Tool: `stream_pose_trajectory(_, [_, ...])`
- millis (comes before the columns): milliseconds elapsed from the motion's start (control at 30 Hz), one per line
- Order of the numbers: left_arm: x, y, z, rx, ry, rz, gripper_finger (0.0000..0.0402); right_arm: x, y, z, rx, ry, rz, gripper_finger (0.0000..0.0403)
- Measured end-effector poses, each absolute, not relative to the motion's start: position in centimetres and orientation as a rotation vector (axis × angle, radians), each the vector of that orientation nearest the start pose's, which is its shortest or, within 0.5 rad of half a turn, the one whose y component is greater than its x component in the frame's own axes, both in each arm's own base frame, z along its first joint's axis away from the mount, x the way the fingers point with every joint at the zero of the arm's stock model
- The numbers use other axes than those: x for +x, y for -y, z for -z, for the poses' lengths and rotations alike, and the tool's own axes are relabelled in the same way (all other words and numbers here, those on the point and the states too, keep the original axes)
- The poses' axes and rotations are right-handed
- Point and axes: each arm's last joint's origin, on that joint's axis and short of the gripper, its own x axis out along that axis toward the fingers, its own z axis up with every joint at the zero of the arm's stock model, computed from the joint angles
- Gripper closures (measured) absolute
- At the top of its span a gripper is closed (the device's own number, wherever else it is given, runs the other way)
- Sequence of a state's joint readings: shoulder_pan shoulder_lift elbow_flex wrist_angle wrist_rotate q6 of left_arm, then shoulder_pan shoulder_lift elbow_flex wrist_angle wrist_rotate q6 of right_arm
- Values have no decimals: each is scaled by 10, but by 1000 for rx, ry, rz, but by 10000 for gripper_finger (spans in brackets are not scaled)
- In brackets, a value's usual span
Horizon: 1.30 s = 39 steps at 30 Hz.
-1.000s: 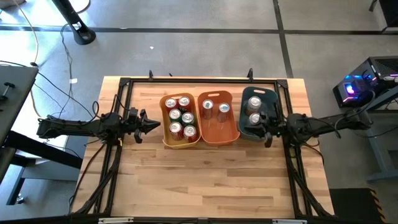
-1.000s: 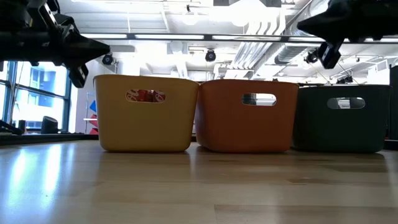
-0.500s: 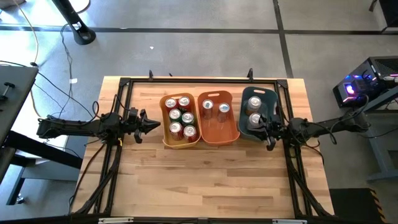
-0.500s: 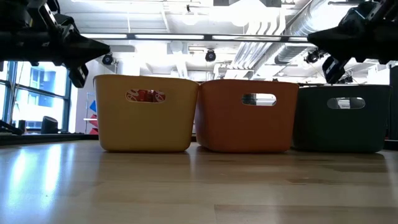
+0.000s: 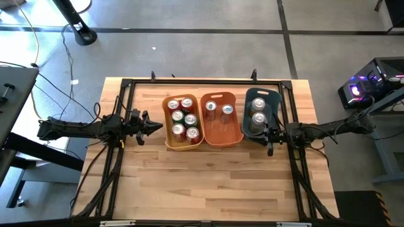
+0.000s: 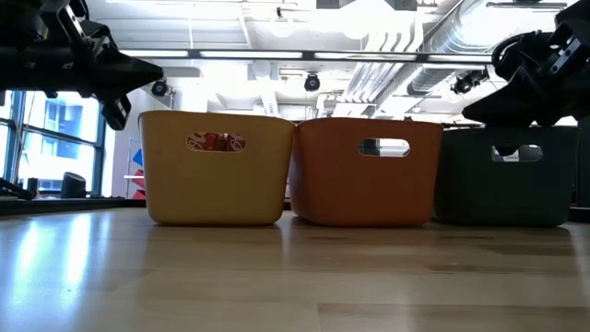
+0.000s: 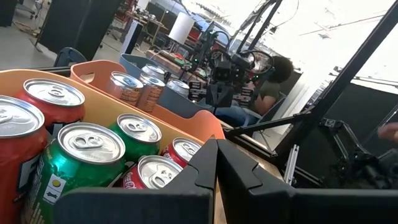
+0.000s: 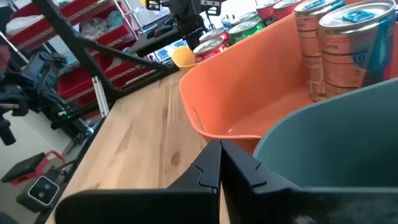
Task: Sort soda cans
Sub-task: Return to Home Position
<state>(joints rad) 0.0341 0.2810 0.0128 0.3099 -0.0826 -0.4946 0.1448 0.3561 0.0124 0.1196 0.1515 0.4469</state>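
The soda cans point(image 5: 184, 118) all stand in bins at mid-frame of the high view: six red and green in the yellow bin point(image 5: 166, 123), two in the orange bin point(image 5: 221, 130), two in the teal bin point(image 5: 272, 95). None stands on the bare counter point(image 5: 202, 183). Over the last second my right pincer point(image 5: 267, 135), fingers pressed together and empty, has stayed by the teal bin and sunk lower. My left pincer point(image 5: 159, 128), likewise closed and empty, has stayed left of the yellow bin. I judge sorting complete and the arms homing.
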Motion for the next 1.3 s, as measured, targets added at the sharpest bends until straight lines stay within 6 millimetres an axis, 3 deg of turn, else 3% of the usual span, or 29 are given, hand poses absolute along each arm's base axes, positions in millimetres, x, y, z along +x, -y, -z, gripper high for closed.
stream_pose_trajectory(567, [109, -6, -179, -496, 126, -90, 402, 107, -11, -154, 422, -138, 37, 403])
stream_pose_trajectory(867, [93, -6, -193, -497, 291, -47, 401, 96, -10, -172, 454, 69, -15, 402])
stream_pose_trajectory(1300, [93, -5, -194, -498, 306, -39, 401, 96, -10, -170, 451, 48, -11, 402])
